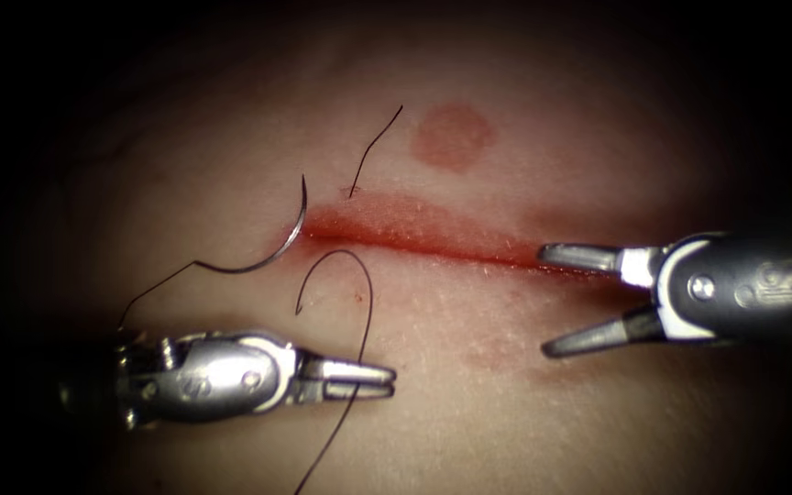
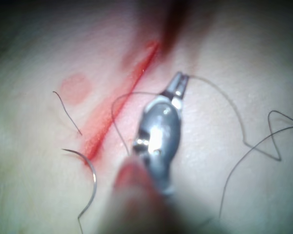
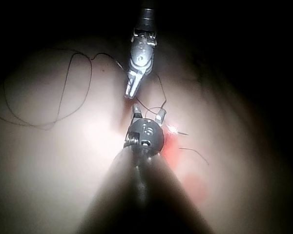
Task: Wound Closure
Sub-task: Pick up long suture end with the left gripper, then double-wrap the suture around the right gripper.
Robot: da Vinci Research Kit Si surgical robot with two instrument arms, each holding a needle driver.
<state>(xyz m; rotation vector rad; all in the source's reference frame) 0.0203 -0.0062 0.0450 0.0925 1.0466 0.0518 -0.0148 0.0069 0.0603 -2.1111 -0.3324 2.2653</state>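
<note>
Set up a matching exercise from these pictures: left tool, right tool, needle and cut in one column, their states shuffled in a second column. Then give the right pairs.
Things:
1. left tool
2. right tool
3. needle
4. cut

States:
A. held by neither tool, lying at the cut's left end
B. jaws shut on the thread
C. red line running across the tissue
D. jaws open, holding nothing, at the cut's right end

Pairs: 1-B, 2-D, 3-A, 4-C

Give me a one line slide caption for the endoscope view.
Needle lies free at the cut's left end; left tool grips thread; right tool open, empty.
</note>
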